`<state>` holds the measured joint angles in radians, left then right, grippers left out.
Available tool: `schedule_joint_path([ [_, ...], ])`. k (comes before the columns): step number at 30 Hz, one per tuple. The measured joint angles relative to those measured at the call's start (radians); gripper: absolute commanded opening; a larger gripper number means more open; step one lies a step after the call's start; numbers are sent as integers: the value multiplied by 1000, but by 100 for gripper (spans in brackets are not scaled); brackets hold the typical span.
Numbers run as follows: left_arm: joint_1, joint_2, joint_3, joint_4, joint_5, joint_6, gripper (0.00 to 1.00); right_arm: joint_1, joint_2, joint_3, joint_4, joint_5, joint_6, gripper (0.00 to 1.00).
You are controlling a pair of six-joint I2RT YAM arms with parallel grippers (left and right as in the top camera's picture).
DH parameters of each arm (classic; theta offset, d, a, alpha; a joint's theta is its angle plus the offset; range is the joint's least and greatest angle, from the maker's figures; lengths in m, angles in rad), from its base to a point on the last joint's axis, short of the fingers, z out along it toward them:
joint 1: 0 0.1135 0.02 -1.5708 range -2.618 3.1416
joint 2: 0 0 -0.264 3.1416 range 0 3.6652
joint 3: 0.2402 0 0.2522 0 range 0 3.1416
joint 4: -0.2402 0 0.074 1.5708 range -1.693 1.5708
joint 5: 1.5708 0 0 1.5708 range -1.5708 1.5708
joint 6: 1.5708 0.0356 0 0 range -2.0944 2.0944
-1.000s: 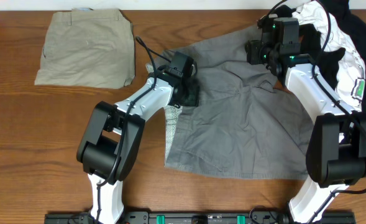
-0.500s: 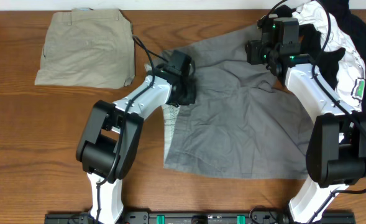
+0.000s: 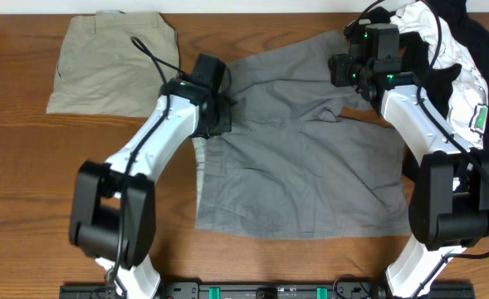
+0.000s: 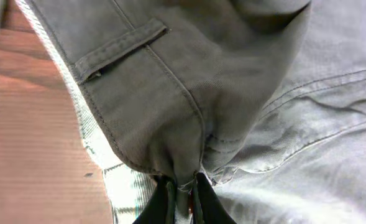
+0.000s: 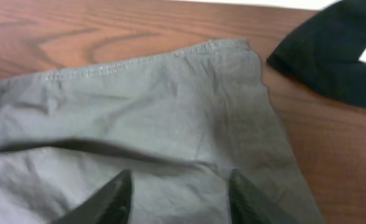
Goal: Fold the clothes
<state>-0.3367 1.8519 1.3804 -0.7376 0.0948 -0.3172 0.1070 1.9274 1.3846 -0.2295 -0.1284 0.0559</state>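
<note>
The left tool (image 4: 183, 188) pinches a bunched fold of the grey shorts (image 4: 170, 106); the right tool (image 5: 179, 198) is spread, with the shorts' hem ahead of it.

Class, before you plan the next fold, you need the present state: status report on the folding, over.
Left gripper shut on grey shorts edge. Right gripper open above their hem corner. Black garment close by, apart from shorts.

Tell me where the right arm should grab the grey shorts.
Take the grey shorts at the stitched hem corner, coming from the bare wood side beside it. The edge lies flat and free there, just ahead of the open right fingers, clear of the black garment.
</note>
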Motion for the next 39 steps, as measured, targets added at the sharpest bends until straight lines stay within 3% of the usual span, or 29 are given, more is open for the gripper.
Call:
schedule_joint_path([
  [2,-1,-9,0,-7,-3,0,6,0,4,0,-26,0,-4,2],
  [13,-1,-10,0,-111,-31,0,6,-54,73,-5,-66,-103,108,1],
  [24,0,-10,0,-298,-164,-34,7,-69,73,-5,-131,-134,129,1],
  [26,-1,-10,0,-299,-174,-41,17,-69,73,-5,-147,-135,130,1],
  [29,0,-10,0,-303,-186,-50,66,-69,73,-5,-164,-138,131,1],
  [30,0,-10,0,-303,-190,-48,77,-69,73,-5,-165,-139,131,2],
  [31,0,-10,0,-302,-192,-50,82,-69,73,-5,-165,-140,131,3],
  [33,0,-10,0,-302,-198,-51,86,-69,73,-5,-166,-146,132,10],
  [35,0,-10,0,-302,-201,-52,88,-69,73,-5,-165,-164,133,44],
  [39,0,-10,12,-319,-204,-53,88,-71,73,1,-218,-214,119,62],
])
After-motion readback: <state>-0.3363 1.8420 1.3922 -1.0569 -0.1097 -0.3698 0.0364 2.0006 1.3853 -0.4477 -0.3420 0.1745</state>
